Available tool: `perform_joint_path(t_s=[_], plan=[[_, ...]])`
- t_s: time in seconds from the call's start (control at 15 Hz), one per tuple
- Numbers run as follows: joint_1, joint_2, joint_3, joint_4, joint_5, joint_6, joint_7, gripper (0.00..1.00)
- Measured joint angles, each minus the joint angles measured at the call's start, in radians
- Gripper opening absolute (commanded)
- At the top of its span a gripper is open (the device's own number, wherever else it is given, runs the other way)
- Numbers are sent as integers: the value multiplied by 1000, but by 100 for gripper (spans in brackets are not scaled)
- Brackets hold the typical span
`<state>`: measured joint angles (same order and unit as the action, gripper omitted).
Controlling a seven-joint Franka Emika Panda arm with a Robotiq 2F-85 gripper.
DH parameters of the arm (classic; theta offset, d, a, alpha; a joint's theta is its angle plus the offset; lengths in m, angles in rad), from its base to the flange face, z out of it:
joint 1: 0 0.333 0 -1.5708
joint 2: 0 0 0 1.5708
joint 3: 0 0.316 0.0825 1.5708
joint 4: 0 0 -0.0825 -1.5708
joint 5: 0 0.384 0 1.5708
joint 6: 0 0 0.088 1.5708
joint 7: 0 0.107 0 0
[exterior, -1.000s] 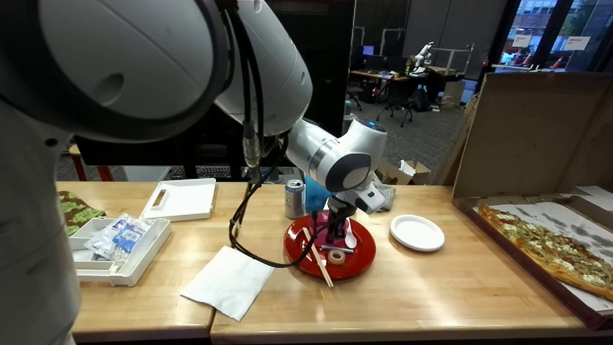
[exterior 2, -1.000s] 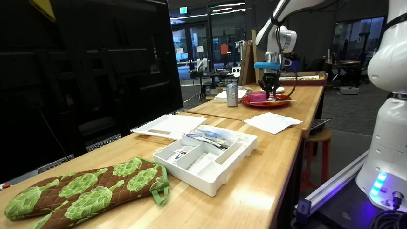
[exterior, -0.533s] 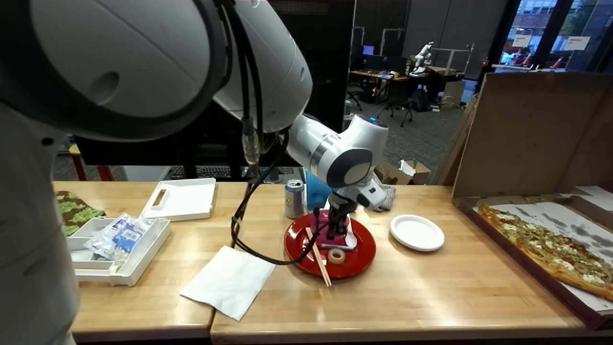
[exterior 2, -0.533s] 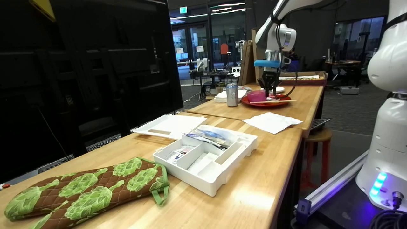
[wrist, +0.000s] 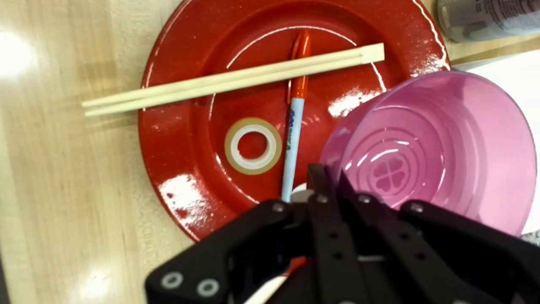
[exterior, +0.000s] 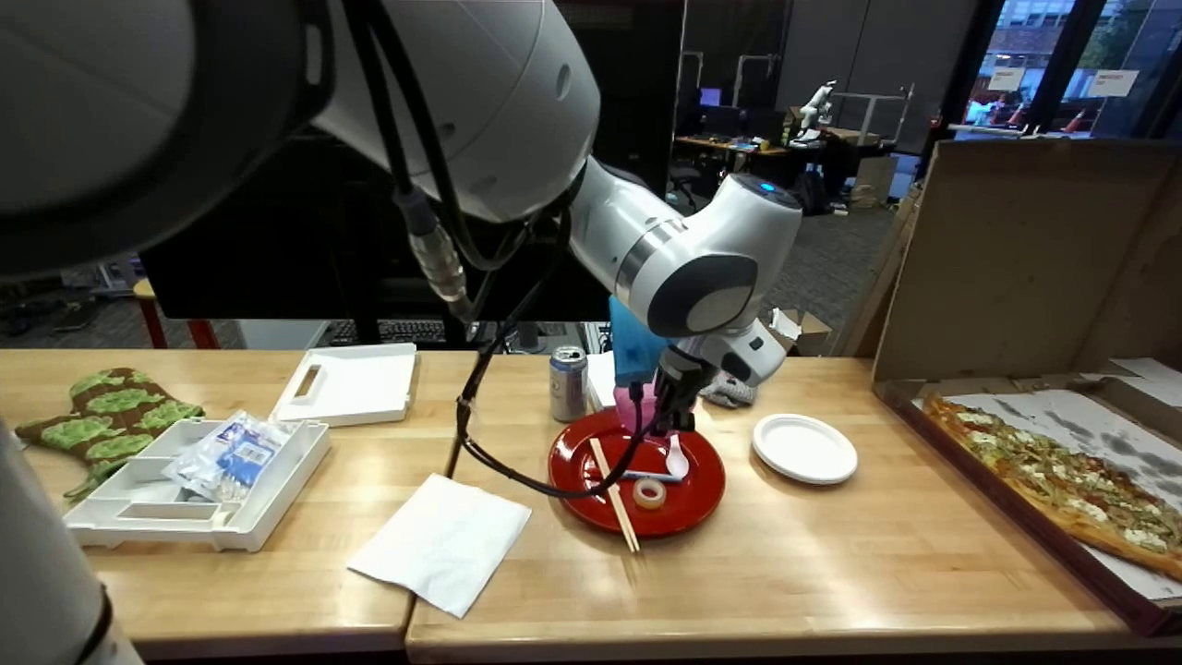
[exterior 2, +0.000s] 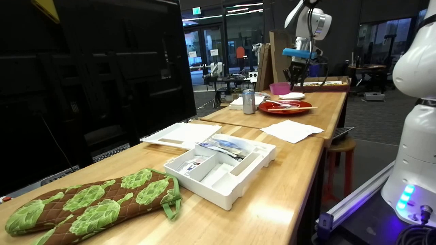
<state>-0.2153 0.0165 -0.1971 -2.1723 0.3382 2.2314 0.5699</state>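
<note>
Lifted the pink bowl [wrist: 447,152] clear of the red plate [wrist: 177,135] over the last second. Holding it by the rim in the nearly closed pincer [wrist: 332,179]. Lower down beneath the pincer, see pen [wrist: 296,116], tape roll [wrist: 274,145] and chopsticks [wrist: 236,77]; farther from it, see can [exterior: 569,386] and then pizza [exterior: 1062,480].
</note>
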Motion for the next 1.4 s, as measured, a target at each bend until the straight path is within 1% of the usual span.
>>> perform_joint_path(t_s=[0.2, 0.47, 0.8, 1.07, 1.4], plan=[[-25, -22, -34, 17, 10, -35, -3, 1], [-44, 14, -61, 72, 55, -70, -4, 1], [-63, 108, -80, 176, 134, -83, -6, 1], [-86, 186, -88, 266, 174, -104, -5, 1], [-122, 279, -89, 382, 226, -165, -4, 1]])
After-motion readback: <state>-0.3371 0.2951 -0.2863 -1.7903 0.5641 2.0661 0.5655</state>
